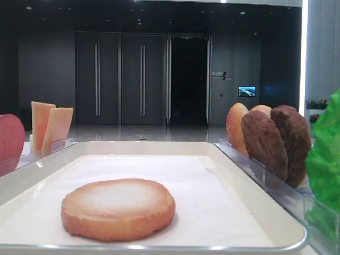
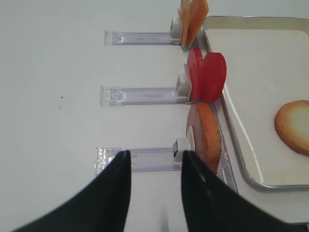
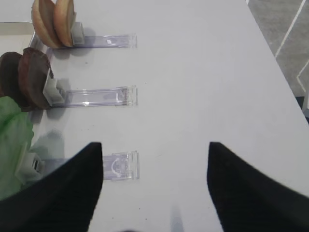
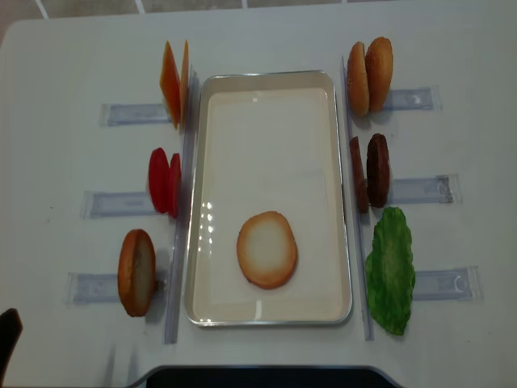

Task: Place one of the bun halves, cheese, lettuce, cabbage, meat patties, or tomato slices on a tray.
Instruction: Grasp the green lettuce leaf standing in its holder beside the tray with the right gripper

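One bun half (image 4: 266,250) lies flat on the cream tray (image 4: 347,202), pale face up. In racks beside the tray stand more bun halves (image 4: 370,74), cheese (image 4: 174,83), tomato slices (image 4: 164,181), meat patties (image 4: 370,171) and lettuce (image 4: 391,270). Cabbage is out of view. My left gripper (image 2: 155,153) hangs open and empty over the near left rack, just left of a standing bun half (image 2: 206,137). The right gripper (image 3: 154,145) is open and empty above bare table, to the right of the lettuce (image 3: 12,145) and patties (image 3: 31,77).
Narrow clear plastic racks (image 4: 121,202) (image 4: 420,190) stick outward from both long sides of the tray. The white table's far edge and the floor (image 3: 289,38) show at the right of the right wrist view.
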Motion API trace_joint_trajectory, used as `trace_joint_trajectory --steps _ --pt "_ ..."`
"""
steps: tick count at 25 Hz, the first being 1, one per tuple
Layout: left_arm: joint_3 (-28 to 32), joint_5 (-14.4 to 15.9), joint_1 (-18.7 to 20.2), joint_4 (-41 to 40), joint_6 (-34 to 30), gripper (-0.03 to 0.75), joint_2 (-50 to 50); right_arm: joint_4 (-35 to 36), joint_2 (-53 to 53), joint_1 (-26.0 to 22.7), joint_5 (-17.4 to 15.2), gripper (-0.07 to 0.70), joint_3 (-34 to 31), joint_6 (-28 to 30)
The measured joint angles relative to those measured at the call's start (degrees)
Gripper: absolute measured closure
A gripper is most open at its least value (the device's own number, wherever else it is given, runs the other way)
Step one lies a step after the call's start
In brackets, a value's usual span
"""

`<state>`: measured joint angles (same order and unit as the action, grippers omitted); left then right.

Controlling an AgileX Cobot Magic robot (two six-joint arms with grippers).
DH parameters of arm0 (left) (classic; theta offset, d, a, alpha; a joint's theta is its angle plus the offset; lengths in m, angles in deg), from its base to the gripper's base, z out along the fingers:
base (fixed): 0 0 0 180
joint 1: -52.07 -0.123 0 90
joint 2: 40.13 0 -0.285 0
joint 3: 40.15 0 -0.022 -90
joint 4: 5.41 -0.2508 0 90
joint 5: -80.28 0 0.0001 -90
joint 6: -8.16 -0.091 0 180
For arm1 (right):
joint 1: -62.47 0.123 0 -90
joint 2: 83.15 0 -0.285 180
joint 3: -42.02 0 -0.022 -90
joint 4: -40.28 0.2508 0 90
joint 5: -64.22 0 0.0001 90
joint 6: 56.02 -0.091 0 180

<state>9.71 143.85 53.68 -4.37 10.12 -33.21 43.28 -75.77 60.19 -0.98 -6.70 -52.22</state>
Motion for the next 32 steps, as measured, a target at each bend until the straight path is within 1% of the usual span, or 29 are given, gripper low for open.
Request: trace_joint_trajectory --steps 5,8,13,21,25,29,32 --pt "0.0 0.0 0.0 0.0 0.0 0.444 0.0 0.0 0.0 0.0 0.0 0.161 0.0 0.0" --pt "0.0 0.0 0.0 0.0 0.0 0.444 0.0 0.1 2.9 0.0 0.0 0.161 0.0 0.0" --pt "0.0 0.0 0.0 0.0 0.0 0.454 0.0 1.6 13.5 0.0 -0.4 0.161 0.1 0.0" --pt "0.0 0.0 0.0 0.0 0.0 0.484 0.0 3.3 33.5 0.0 -4.5 0.161 2.5 0.0" --pt "0.0 0.0 0.0 0.0 0.0 0.486 0.0 4.0 41.3 0.0 -4.7 0.161 4.2 0.0" --pt "0.0 0.0 0.0 0.0 0.0 0.489 0.0 4.6 46.9 0.0 -4.8 0.161 6.1 0.5" --pt "0.0 0.0 0.0 0.0 0.0 0.505 0.0 4.6 51.2 1.6 -4.8 0.161 8.3 0.8"
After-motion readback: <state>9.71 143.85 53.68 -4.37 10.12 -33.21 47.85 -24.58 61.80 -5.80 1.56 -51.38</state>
